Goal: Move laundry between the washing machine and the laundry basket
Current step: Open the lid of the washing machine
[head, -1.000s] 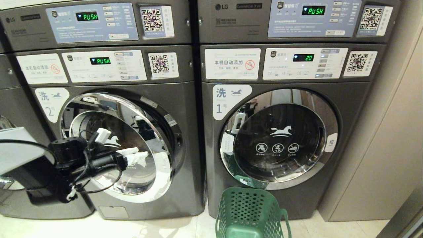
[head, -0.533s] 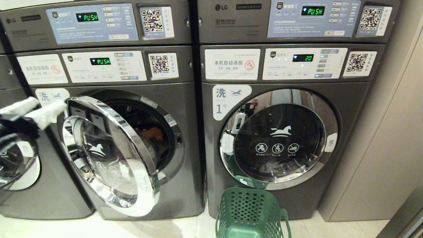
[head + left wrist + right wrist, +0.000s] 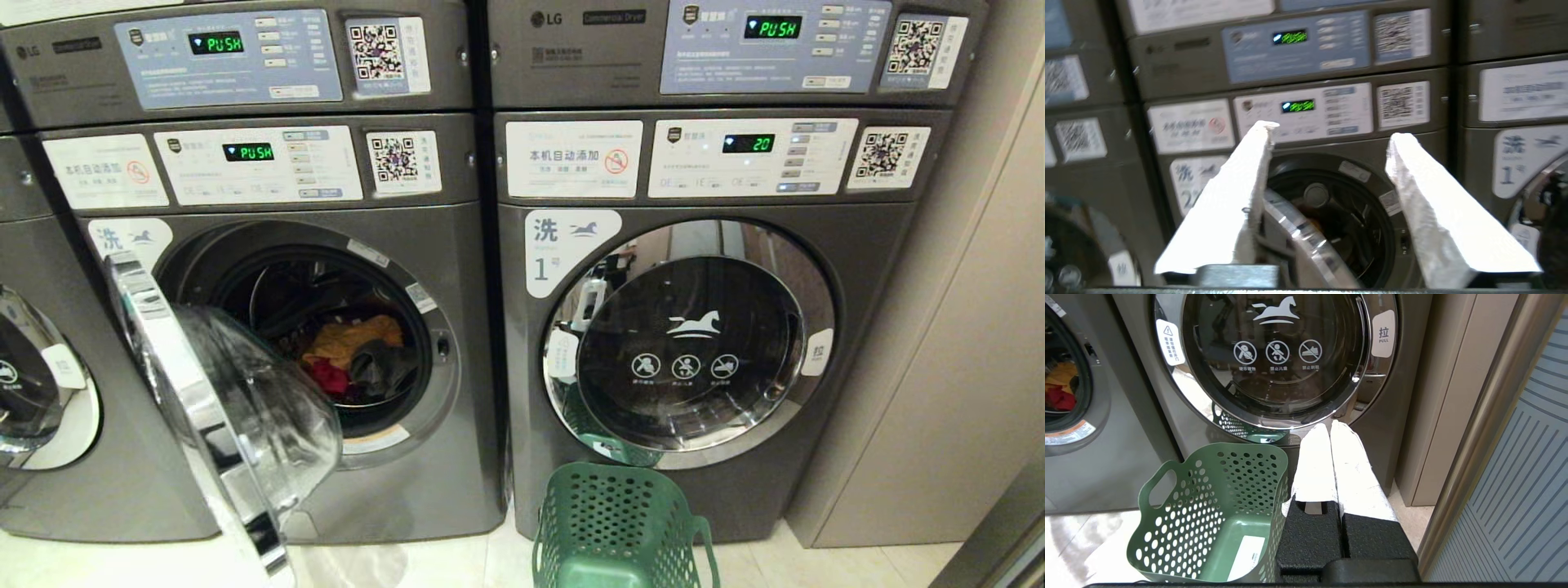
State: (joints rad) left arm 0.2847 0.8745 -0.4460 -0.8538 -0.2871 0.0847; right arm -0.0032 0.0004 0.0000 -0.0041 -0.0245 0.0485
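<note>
Left gripper (image 3: 1329, 134): white-wrapped fingers (image 3: 1237, 196) spread apart, nothing between them, aimed at the open mouth of washer no. 2 (image 3: 1331, 220); it is outside the head view. The chrome-rimmed door (image 3: 204, 408) stands swung partly open on its left hinge, edge toward the camera, which leaves the lower left of the drum opening covered. That placement hinders a straight reach in. Laundry (image 3: 359, 355) lies heaped at the bottom of the drum: an orange-yellow piece on top, something red and a dark grey item beside it, all still inside the machine. Right gripper (image 3: 1329, 428): fingers pressed together, empty, parked low in front of washer no. 1 (image 3: 694, 343), whose door is closed. The green perforated laundry basket (image 3: 1180, 522) sits on the floor just beside that gripper, below the closed door and to the right of the open machine; it holds no clothes, only a white label on its bottom. Judgement: door-opening is still under way, no garment transferred yet; next step is likely the left arm pushing the door further open. Risk: snagging several items at once.
</note>
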